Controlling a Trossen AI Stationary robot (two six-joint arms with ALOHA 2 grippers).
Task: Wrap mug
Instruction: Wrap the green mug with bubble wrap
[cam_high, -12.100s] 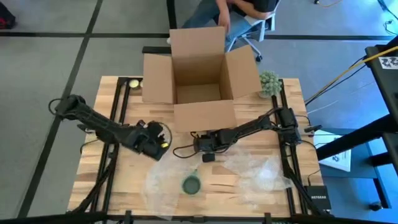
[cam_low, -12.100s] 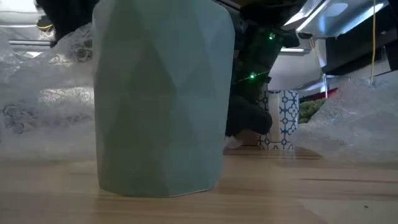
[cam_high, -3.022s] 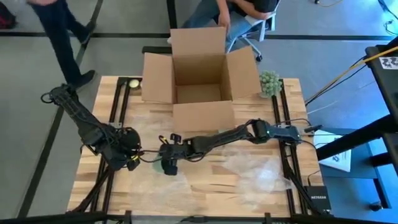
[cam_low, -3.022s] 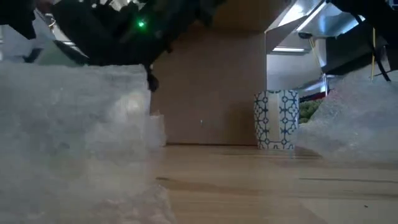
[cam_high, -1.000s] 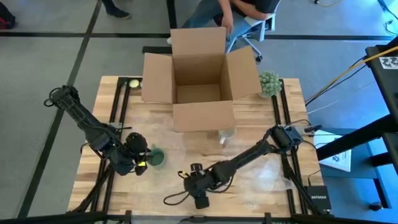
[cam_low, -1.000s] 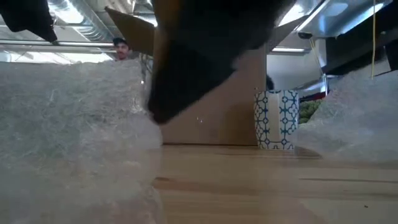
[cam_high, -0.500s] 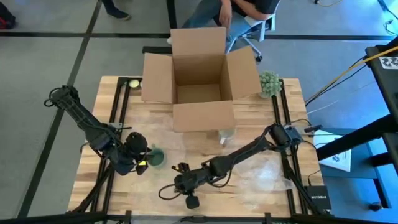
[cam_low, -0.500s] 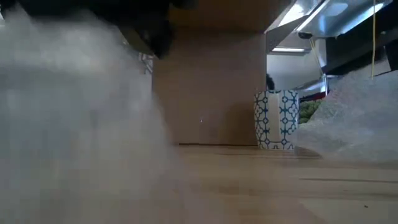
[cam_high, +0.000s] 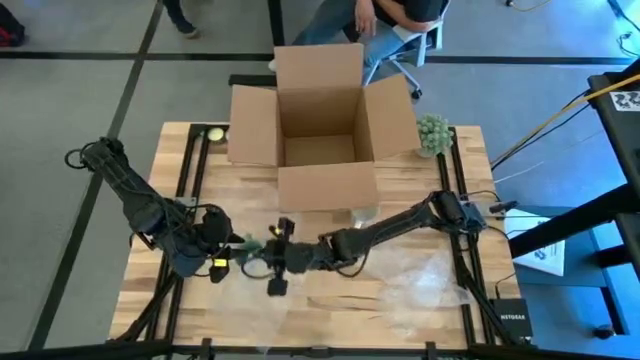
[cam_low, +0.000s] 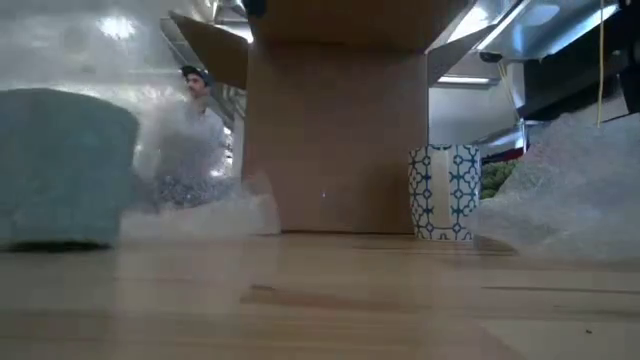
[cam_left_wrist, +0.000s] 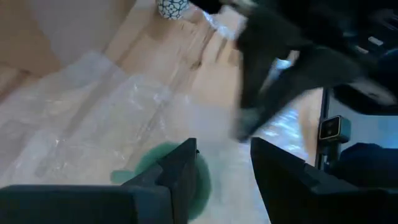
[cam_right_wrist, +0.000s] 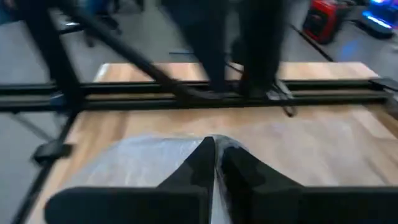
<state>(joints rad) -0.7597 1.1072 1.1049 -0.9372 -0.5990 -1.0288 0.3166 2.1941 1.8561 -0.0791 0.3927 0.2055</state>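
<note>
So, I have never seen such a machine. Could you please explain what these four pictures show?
It is a robot with two dark arms at a wooden table. One picture looks down from above, one looks level across the table, and two come from cameras on the wrists. On the table stand an open cardboard box, a green mug and clear bubble wrap. The left gripper is open above the mug. The right gripper is shut on the wrap, pulling it over the mug.
</note>
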